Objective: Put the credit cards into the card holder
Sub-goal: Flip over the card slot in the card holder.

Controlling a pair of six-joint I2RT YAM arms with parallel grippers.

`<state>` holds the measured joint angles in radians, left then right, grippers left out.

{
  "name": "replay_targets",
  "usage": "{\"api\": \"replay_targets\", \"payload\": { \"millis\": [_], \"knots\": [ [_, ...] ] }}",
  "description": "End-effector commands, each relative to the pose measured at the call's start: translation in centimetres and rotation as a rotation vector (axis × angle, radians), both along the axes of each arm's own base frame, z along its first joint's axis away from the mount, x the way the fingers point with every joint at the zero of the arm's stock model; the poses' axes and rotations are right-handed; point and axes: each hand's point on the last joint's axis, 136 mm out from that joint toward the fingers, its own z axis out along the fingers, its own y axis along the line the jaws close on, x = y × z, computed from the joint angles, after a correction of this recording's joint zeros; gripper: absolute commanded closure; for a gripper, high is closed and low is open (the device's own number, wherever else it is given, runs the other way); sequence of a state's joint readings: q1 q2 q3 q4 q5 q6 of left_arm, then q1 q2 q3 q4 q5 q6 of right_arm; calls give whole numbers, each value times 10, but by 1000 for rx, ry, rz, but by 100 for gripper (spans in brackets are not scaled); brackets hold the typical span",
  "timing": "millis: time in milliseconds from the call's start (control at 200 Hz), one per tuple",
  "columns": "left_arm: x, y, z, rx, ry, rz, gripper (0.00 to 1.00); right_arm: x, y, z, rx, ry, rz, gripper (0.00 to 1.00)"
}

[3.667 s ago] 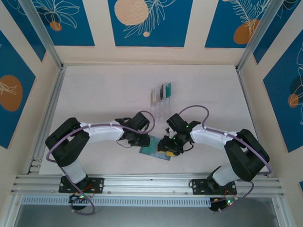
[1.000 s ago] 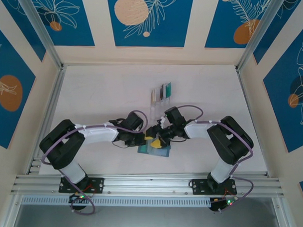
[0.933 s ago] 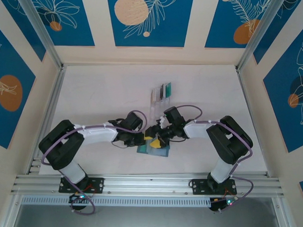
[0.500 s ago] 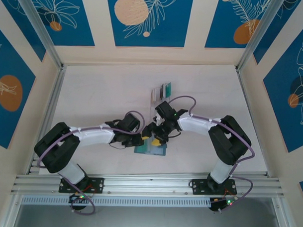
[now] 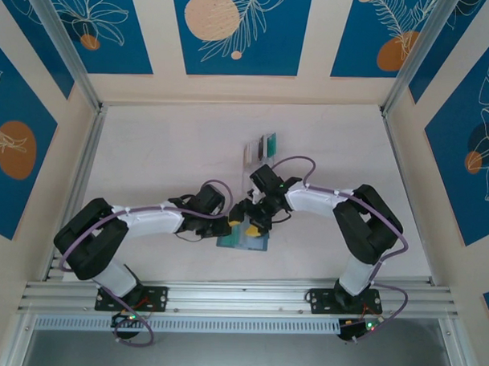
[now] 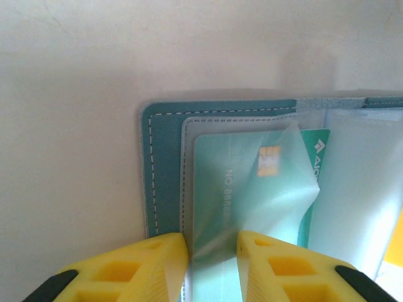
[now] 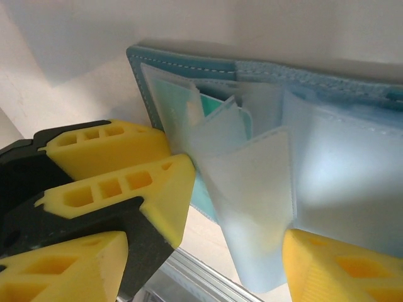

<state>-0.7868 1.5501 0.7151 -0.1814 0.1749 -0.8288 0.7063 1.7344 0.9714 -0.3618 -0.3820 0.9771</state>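
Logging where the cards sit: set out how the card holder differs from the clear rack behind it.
The card holder is slate-teal and opaque; the rack is clear. The card holder lies open and flat on the table; the rack stands farther back. The card holder's teal card lies flat in a pocket; the rack's cards stand on edge. Both hold cards.

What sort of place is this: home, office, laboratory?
Probably a robotics test cell: table framed by aluminium rails, printed blue wall panels, left arm and right arm bolted at its edge.
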Motion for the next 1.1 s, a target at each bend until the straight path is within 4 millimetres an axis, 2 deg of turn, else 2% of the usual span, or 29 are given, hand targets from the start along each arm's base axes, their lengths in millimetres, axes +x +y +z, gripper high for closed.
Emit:
{"api": "replay_targets", "payload": {
  "millis": [0,160,305,435,655,865,1095],
  "knots": [
    [-28,-16,-8,-71,82,-111,68,-2,-4,-16,-27,6,-49,32],
    [-28,-15,-13,-76,90,-99,69,-15,-18,-21,-71,30,-71,30],
    [-29,-15,-17,-75,100,-93,69,-20,-22,-26,-30,55,-116,30],
    [-29,-16,-19,-78,106,-95,70,-13,-22,-20,14,31,-138,31],
    [-29,-15,-23,-75,108,-98,70,4,-7,8,135,-52,-110,34],
    [-30,-12,-24,-64,101,-98,70,23,-9,20,182,-84,-129,36],
    [-28,-12,-24,-66,102,-94,70,20,7,24,258,-44,-97,38]
  ]
}}
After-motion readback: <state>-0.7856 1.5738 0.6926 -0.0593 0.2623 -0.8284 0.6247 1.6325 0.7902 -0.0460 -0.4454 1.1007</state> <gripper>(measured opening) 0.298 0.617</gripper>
